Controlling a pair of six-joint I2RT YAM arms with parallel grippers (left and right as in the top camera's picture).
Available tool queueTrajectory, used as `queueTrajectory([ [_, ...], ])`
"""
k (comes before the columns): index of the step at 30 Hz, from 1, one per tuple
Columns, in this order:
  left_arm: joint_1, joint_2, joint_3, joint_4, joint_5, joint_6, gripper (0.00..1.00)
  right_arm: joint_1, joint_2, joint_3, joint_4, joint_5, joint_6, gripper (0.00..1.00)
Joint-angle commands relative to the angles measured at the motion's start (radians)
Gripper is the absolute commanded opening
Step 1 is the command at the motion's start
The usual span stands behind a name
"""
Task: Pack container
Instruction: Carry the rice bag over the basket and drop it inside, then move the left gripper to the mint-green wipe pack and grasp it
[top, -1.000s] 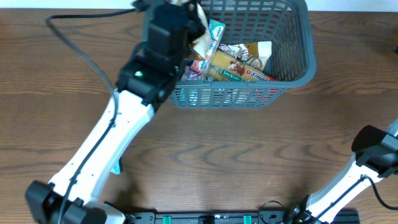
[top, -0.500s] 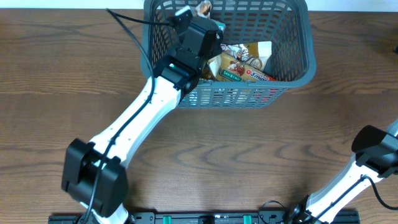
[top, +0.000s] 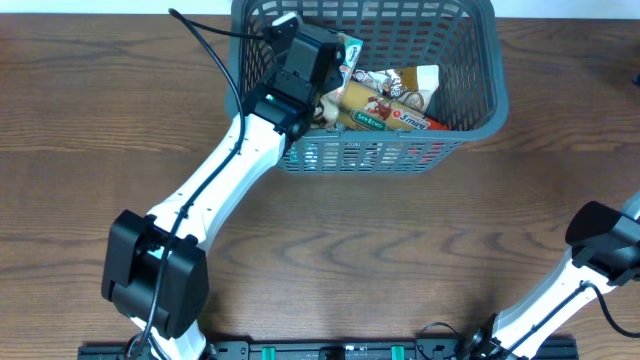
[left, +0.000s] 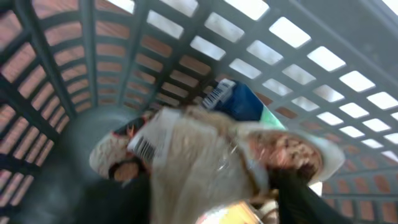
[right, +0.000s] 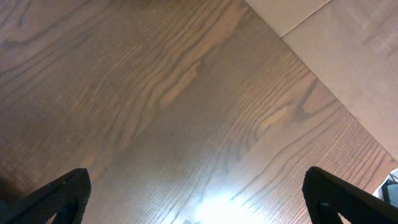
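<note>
The container (top: 482, 108), a dark grey lattice basket, stands at the table's far edge with several snack packets (top: 385, 102) inside. My left gripper (top: 322, 62) reaches down into its left half. In the left wrist view the left gripper (left: 211, 200) is open, its dark fingers (left: 121, 202) wide apart on either side of a pale crinkled packet (left: 199, 146). That packet lies on the others, in front of a blue packet (left: 241, 101), with the container's wall (left: 74, 74) around them. My right gripper (right: 199, 199) stands open over bare wood.
The right arm (top: 603, 240) sits at the table's lower right corner, far from the basket. A black cable (top: 205, 45) runs from the left arm across the basket's left rim. Brown wooden tabletop (top: 400, 250) lies between the arms.
The left arm dipped deeper into the basket. Its jaws, shut on the pale packet before, have parted. The right arm has not moved.
</note>
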Motion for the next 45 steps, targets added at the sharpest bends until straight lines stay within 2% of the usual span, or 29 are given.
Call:
queueTrajectory([
  [1,0.011,-0.025,0.023,0.005,-0.011,0.058,0.68,-0.002,-0.008,-0.002,-0.001,0.004,0.014,0.99],
  [6,0.011,-0.03,0.117,-0.018,-0.012,0.235,0.94,-0.002,-0.008,-0.002,-0.001,0.004,0.014,0.99],
  [8,0.011,-0.03,0.198,-0.065,-0.032,0.292,1.0,-0.002,-0.008,-0.002,-0.001,0.004,0.014,0.99],
  [12,0.011,-0.03,0.394,-0.176,-0.135,0.354,0.99,-0.002,-0.008,-0.002,-0.001,0.004,0.014,0.99],
  [19,0.011,-0.046,0.673,-0.318,-0.296,0.359,0.99,-0.002,-0.008,-0.002,-0.001,0.004,0.014,0.99],
  [24,0.011,-0.101,0.693,-0.423,-0.296,0.37,0.99,-0.002,-0.008,-0.002,-0.001,0.004,0.014,0.99],
  [25,0.012,-0.108,0.693,-0.439,-0.296,0.399,0.99,-0.002,-0.008,-0.002,0.0,0.004,0.014,0.99],
  [27,0.017,-0.118,0.693,-0.453,-0.303,0.545,0.99,-0.002,-0.008,-0.002,-0.001,0.004,0.014,0.99],
  [28,0.019,-0.124,0.693,-0.463,-0.334,0.577,0.99,-0.002,-0.008,-0.002,-0.001,0.004,0.014,0.99],
  [30,0.022,-0.135,0.693,-0.492,-0.441,0.558,0.99,-0.002,-0.008,-0.002,0.0,0.004,0.014,0.99],
  [34,0.022,-0.178,0.693,-0.573,-0.657,0.399,0.99,-0.002,-0.008,-0.002,-0.001,0.004,0.014,0.99],
  [37,0.022,-0.219,0.693,-0.664,-0.793,0.185,0.99,-0.002,-0.008,-0.002,-0.001,0.004,0.014,0.99],
  [41,0.035,-0.285,0.693,-0.903,-0.876,-0.236,0.99,-0.002,-0.008,-0.002,-0.001,0.004,0.014,0.99],
  [45,0.098,-0.327,0.693,-1.277,-0.806,-0.796,0.99,-0.002,-0.008,-0.002,-0.001,0.004,0.014,0.99],
])
